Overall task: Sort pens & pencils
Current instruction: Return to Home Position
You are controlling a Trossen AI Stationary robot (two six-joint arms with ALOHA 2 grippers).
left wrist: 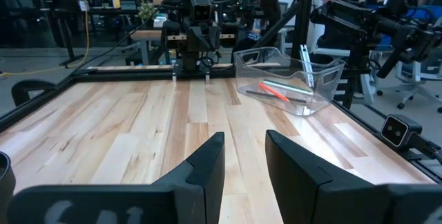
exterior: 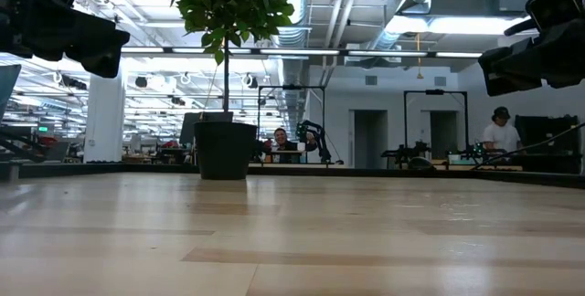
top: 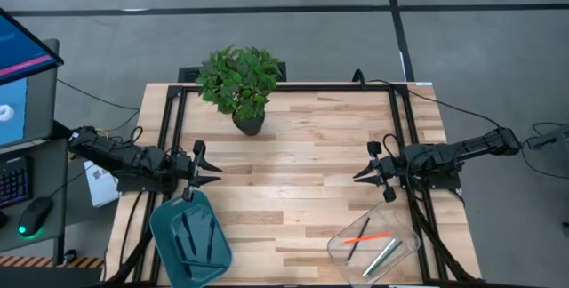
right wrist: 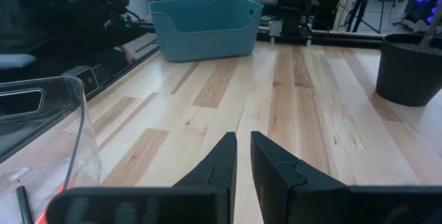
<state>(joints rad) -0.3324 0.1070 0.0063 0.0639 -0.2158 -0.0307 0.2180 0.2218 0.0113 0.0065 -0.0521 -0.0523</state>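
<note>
A teal bin (top: 160, 224) near the table's near-left corner holds a few dark pens (top: 188, 236) lying on its floor. A clear bin (top: 342, 247) near the near-right corner holds an orange-red pen (top: 366, 236), a black one (top: 358, 231) and two pale sticks (top: 382, 257). The left wrist view shows that bin (left wrist: 331, 72) with the orange pen (left wrist: 274, 90). My left gripper (top: 217, 175) hovers open above the table just beyond the teal bin. My right gripper (top: 357, 176) hovers beyond the clear bin, open by a narrow gap (right wrist: 242, 144). Both are empty and point at each other.
A potted plant (top: 240, 79) stands left of the middle, toward the table's far edge, its dark pot (right wrist: 411, 68) visible from the right wrist. Bare wood lies between the two grippers. A black frame runs along the table's sides. People sit in the room behind.
</note>
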